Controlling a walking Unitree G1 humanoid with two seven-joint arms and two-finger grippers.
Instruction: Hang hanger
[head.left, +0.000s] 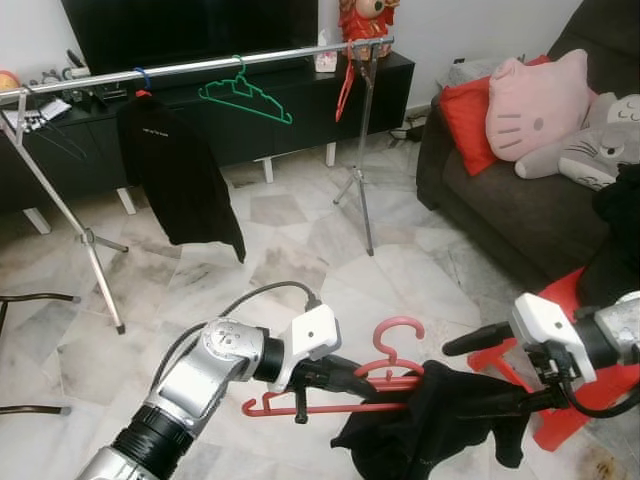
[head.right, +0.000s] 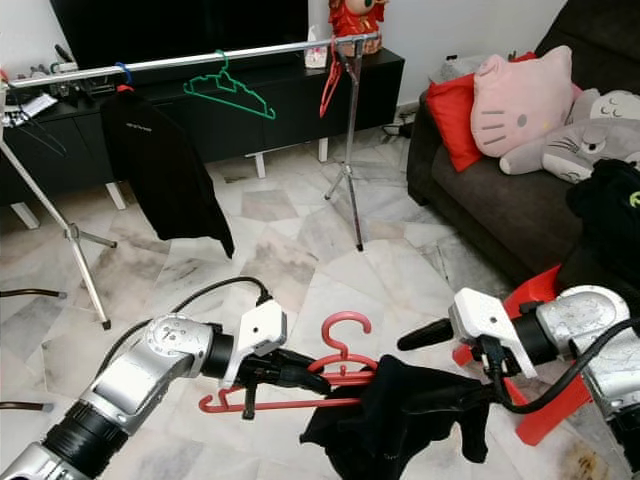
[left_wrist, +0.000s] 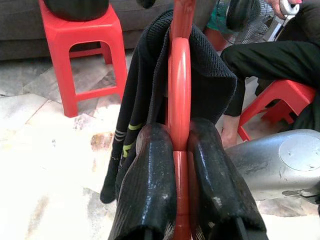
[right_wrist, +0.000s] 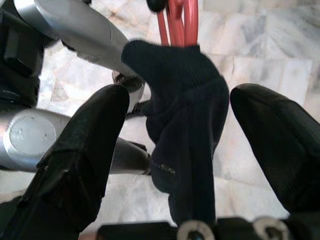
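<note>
The left gripper (left_wrist: 180, 150) is reaching rightward, pinching the red hanger (head.left: 385, 375); the right gripper (right_wrist: 182, 145) – fingers spread – is straddling the black garment (head.left: 430, 420).

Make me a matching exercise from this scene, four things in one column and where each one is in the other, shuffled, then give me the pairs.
Things:
1. green hanger
2. red hanger
3. pink cat cushion
4. black shirt

Places:
A. on the dark sofa
B. clamped in the left end effector
C. empty, hooked near the middle of the clothes rail
D. hanging from the rail toward its left end

Pairs: 1-C, 2-B, 3-A, 4-D
</note>
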